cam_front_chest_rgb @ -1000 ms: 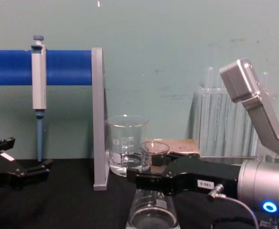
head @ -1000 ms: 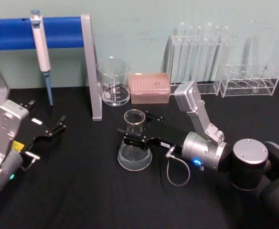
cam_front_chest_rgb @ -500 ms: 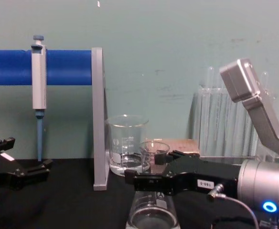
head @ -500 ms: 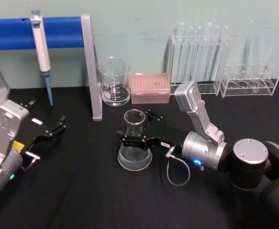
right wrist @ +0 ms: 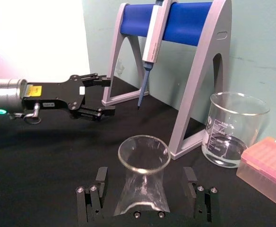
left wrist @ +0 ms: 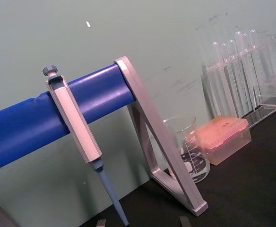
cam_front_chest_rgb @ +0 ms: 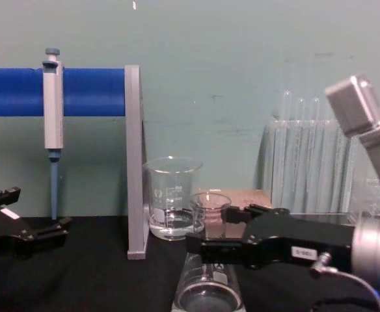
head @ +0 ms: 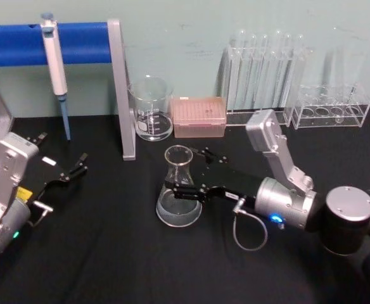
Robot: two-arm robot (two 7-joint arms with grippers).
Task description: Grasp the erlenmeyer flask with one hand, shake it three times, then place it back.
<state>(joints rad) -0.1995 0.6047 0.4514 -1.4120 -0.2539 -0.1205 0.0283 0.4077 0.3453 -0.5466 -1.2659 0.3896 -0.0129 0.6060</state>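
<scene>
The erlenmeyer flask (head: 179,201) stands upright on the black table, clear glass with a little liquid in its base. My right gripper (head: 181,171) is open, one finger on each side of the flask's neck and a gap on both sides. The right wrist view shows the flask (right wrist: 143,163) between the two spread fingers (right wrist: 98,189). From the chest, the flask (cam_front_chest_rgb: 209,292) sits under the right gripper (cam_front_chest_rgb: 219,229). My left gripper (head: 71,172) rests open at the left of the table, far from the flask, and appears as the left gripper (right wrist: 93,97) in the right wrist view.
Behind the flask stand a glass beaker (head: 151,111), a pink tip box (head: 198,117), a rack of test tubes (head: 264,76) and a low clear rack (head: 334,107). A pipette (head: 53,57) hangs on the blue stand (head: 123,88) at the back left.
My right gripper has spread its fingers off the flask's neck and the arm has drawn back to the right. The flask stays where it stood. The left arm has not moved.
</scene>
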